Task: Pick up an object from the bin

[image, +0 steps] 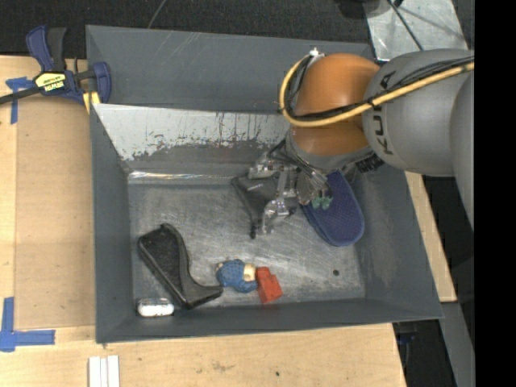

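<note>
Gripper (pixel 272 205) hangs low over the middle of the grey bin (pixel 109 216), just left of a dark blue oval pad (pixel 343 218) that lies by the right wall. Whether it is open or closed cannot be told. Along the front wall lie a black L-shaped piece (pixel 169 264), a blue lump (pixel 233 275) and a red block (pixel 268 286).

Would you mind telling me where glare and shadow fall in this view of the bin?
In the camera view, light glares off the grey metal bin's slanted back wall, its floor shows a duller sheen, and the black angled piece at the view's lower left lies in dimmer light.
</note>
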`<state>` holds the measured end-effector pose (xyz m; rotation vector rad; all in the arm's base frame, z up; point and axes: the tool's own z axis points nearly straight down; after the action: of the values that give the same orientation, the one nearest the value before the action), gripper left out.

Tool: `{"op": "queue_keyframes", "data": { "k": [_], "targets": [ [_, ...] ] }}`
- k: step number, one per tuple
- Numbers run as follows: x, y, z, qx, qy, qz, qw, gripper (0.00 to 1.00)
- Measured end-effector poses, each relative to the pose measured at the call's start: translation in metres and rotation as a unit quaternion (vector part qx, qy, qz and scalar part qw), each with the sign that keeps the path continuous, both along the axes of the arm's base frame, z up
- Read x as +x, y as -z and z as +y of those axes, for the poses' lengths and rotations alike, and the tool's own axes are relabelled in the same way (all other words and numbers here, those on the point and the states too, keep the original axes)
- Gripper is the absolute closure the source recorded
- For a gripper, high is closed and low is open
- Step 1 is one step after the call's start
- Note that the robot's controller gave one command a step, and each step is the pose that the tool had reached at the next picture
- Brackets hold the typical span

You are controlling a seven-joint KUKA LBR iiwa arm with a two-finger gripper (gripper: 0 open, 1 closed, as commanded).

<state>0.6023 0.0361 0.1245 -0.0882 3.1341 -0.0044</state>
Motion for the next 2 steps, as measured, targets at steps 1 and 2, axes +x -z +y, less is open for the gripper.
{"op": "queue_keyframes", "data": {
  "k": [1, 2],
  "targets": [
    [0.0218, 0.0481, -0.0257, 0.004, 0.024, 0.0005, 0.9997, 0.00],
    [0.0268, 0.0428, -0.0258, 0.003, 0.024, -0.0103, 0.9996, 1.00]
  ]
}}
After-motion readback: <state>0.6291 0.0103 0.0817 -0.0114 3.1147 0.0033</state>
